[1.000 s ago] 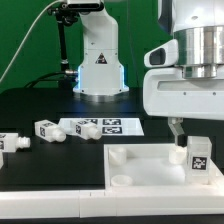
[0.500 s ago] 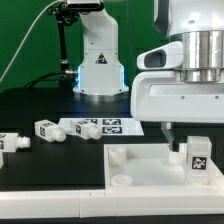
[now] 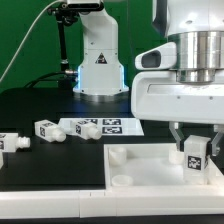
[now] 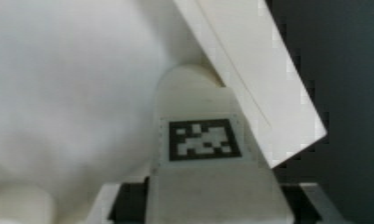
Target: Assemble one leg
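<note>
My gripper (image 3: 196,146) is shut on a leg (image 3: 197,155), a white square block with a black-and-white tag, held upright at the right-hand corner of the white tabletop (image 3: 145,160) in the exterior view. In the wrist view the leg (image 4: 205,120) runs out from between the gripper (image 4: 205,208) fingers (image 4: 127,203) over the tabletop (image 4: 68,90), beside its raised edge. The leg's lower end is hidden. Three more legs (image 3: 12,143) (image 3: 47,130) lie on the black table at the exterior view's left.
The marker board (image 3: 100,127) lies flat behind the tabletop. The white robot base (image 3: 98,65) stands at the back before a green backdrop. The tabletop has a round corner hole (image 3: 121,181) at its near left.
The gripper has turned about its upright axis and closed on the leg. The leg stays at the same corner in the exterior view.
</note>
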Available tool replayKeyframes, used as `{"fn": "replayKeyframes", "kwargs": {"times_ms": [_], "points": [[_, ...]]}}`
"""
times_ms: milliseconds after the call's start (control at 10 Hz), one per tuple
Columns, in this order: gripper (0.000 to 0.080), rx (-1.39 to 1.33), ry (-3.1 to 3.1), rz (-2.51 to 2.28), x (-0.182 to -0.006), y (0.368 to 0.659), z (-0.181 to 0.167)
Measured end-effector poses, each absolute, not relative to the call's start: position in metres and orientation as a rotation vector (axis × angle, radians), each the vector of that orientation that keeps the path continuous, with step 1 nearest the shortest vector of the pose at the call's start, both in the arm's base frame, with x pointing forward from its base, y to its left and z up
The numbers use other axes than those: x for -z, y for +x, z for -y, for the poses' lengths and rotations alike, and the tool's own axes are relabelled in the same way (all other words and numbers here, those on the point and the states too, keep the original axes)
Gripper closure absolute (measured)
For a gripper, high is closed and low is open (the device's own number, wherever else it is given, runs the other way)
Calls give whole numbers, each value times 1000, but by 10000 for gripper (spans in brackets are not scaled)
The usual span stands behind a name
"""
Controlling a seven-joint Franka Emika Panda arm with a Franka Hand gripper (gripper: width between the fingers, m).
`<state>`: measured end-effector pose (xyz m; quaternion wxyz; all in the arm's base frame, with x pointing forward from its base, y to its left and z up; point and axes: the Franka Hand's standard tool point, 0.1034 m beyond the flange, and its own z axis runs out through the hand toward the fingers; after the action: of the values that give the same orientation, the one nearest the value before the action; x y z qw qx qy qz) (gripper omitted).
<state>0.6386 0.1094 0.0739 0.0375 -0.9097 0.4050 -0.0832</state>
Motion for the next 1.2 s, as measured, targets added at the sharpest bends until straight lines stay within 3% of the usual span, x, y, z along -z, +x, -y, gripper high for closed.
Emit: {"fn": "replayKeyframes", "kwargs": {"times_ms": [400,900,1100,1200], "points": [[512,115,-2068,-2181,-73,638,-111],[512,71,-1772,-2409,-74,638,-108],[465,71,-1775,-2407,-74,638,-108],[294,76,-1824,-2371,-75,638,-109]]}}
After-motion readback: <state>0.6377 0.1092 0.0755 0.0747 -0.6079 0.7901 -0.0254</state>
